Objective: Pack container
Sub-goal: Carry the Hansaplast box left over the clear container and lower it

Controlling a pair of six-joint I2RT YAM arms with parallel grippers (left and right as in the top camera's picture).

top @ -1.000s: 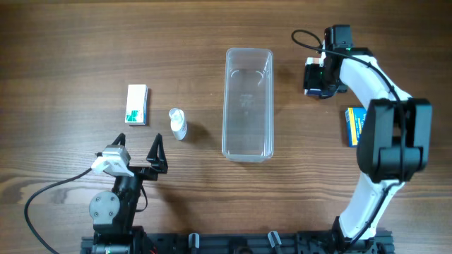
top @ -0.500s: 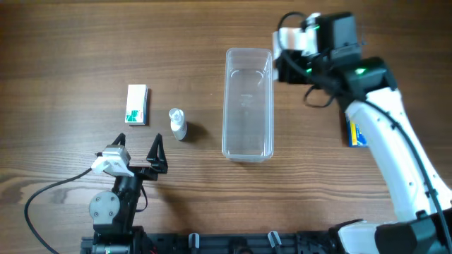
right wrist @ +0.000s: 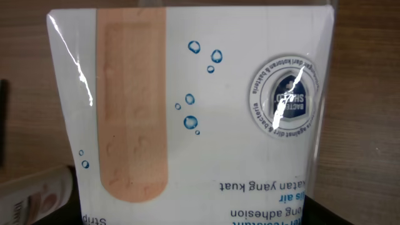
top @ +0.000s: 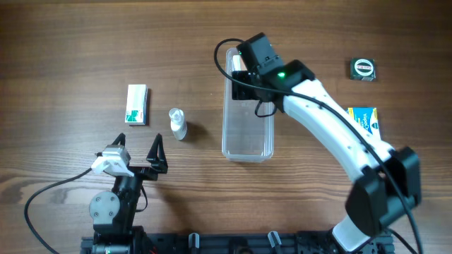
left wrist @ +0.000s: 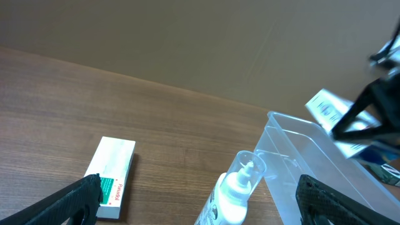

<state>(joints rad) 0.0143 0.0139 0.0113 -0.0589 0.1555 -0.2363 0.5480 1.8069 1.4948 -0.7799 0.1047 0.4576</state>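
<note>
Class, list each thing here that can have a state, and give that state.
container: open-topped, upright, looks empty
plaster box: held above the container
right claw: shut on plaster box
left claw: open, empty
bottle: clear cap on
white-green box: lying flat
blue-yellow box: lying flat

Brown wood-grain table (top: 70, 42), plain, perhaps cardboard wall (left wrist: 156, 37) behind

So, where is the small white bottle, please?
In the overhead view, the bottle sits left of the container, between it and the white-and-green box.
</note>
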